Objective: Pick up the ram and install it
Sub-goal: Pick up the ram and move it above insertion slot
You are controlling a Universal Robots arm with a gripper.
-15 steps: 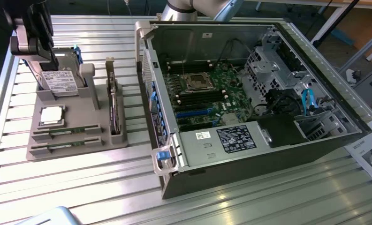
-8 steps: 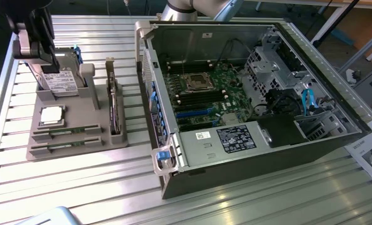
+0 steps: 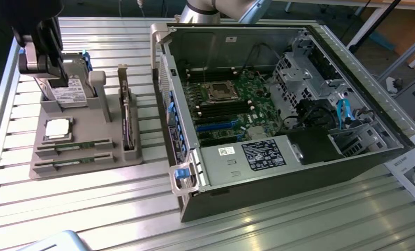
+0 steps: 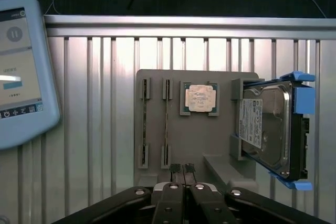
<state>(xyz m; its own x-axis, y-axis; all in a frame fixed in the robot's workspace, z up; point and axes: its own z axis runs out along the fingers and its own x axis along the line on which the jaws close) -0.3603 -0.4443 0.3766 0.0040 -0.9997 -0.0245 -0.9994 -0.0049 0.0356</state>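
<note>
Jaws shut and empty, the gripper hovers over the grey holder on the bench, where the ram stands edge-up in a slot, seemingly to offer a pinchable edge.

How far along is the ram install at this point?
Done: nothing visible yet. In hand: the gripper, shut and empty, hovers by the grey holder, where the ram sits in its slot. Left: picking it up and seating it on the motherboard in the open case.
</note>
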